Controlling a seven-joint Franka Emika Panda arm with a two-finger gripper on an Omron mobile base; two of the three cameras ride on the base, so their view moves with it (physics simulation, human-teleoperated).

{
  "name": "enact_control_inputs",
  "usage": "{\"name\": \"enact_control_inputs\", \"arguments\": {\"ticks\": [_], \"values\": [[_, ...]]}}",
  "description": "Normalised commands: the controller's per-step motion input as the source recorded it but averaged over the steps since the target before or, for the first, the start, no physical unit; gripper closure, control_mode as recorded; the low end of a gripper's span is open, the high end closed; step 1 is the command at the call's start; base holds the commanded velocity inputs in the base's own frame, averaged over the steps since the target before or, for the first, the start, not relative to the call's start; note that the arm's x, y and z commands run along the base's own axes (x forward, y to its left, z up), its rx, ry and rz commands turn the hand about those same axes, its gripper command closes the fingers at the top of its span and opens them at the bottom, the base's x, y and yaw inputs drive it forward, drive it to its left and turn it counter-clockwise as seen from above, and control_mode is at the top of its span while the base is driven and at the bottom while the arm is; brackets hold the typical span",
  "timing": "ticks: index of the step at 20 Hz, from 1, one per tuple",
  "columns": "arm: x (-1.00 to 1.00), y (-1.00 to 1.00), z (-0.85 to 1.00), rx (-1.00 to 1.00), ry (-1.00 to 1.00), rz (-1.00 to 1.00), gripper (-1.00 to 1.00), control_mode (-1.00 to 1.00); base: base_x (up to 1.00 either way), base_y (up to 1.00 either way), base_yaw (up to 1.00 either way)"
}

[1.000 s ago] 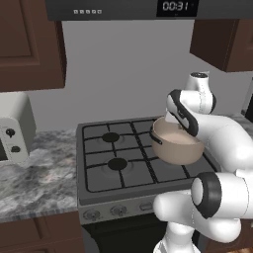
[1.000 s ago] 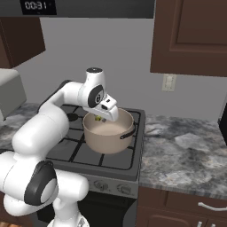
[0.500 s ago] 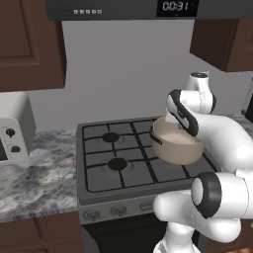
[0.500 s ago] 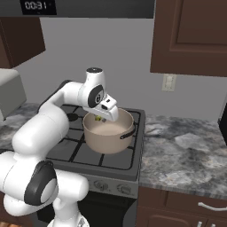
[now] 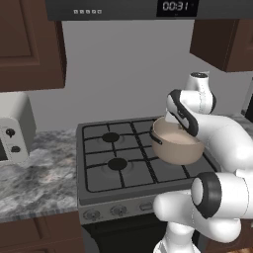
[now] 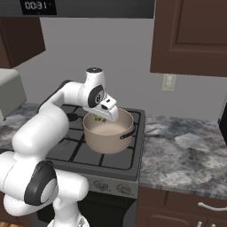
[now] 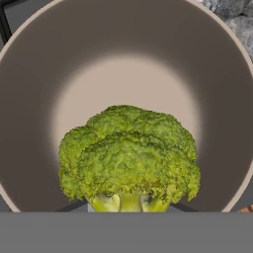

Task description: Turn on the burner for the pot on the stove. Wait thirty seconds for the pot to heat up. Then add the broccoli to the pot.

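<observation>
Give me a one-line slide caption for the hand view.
Broccoli held by the gripper directly above the open pot, its pale inside below.

Brightness: even, moderate, all three views.
Source: diffuse, overhead; no lamp visible.
Shadows: soft; pot [image 7: 217,74] inner wall dark, floor pale at centre.
Glare: none on stove [image 5: 99,175].
Sharpness: rendered, slightly soft; broccoli [image 7: 129,153] coarse-textured.
Edge distortion: none noticeable.
</observation>
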Motion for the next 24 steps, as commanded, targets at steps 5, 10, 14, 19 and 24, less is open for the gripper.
{"name": "enact_control_inputs", "arguments": {"ticks": [5,10,14,19,24], "values": [[0.0,0.0,0.0,0.0,0.0,0.0,1.0,-1.0,0.0,0.0,0.0],[0.0,0.0,0.0,0.0,0.0,0.0,1.0,-1.0,0.0,0.0,0.0],[0.0,0.0,0.0,0.0,0.0,0.0,1.0,-1.0,0.0,0.0,0.0],[0.0,0.0,0.0,0.0,0.0,0.0,1.0,-1.0,0.0,0.0,0.0],[0.0,0.0,0.0,0.0,0.0,0.0,1.0,-1.0,0.0,0.0,0.0]]}}
